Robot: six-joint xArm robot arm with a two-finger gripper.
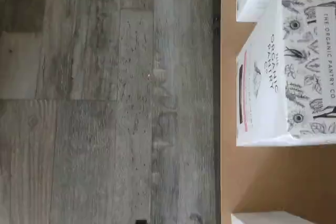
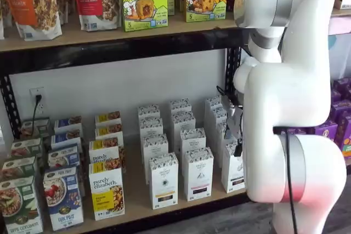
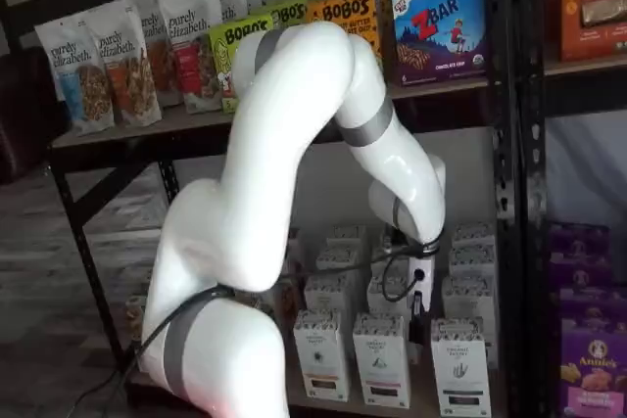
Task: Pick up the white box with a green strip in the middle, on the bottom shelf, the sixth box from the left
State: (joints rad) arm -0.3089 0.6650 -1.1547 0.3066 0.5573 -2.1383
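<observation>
The white box (image 3: 461,364) stands at the front of the bottom shelf (image 2: 137,204), rightmost of 3 like cartons in the front row; in a shelf view it is partly hidden behind the arm (image 2: 232,168). The wrist view looks down on the middle front carton's speckled top (image 1: 294,72) (lettering reads "The Organic Pantry Co"), with grey plank floor (image 1: 105,103) beyond the shelf edge.

The gripper (image 3: 419,296) hangs down in the gap behind and beside that carton. Fingers seen side-on; whether parted or closed, I cannot tell. Nothing visibly held.

Judgement: light, stiff cardboard, smooth faces, crushable if squeezed hard. Best hold: across the 2 narrow sides, near the top.
</observation>
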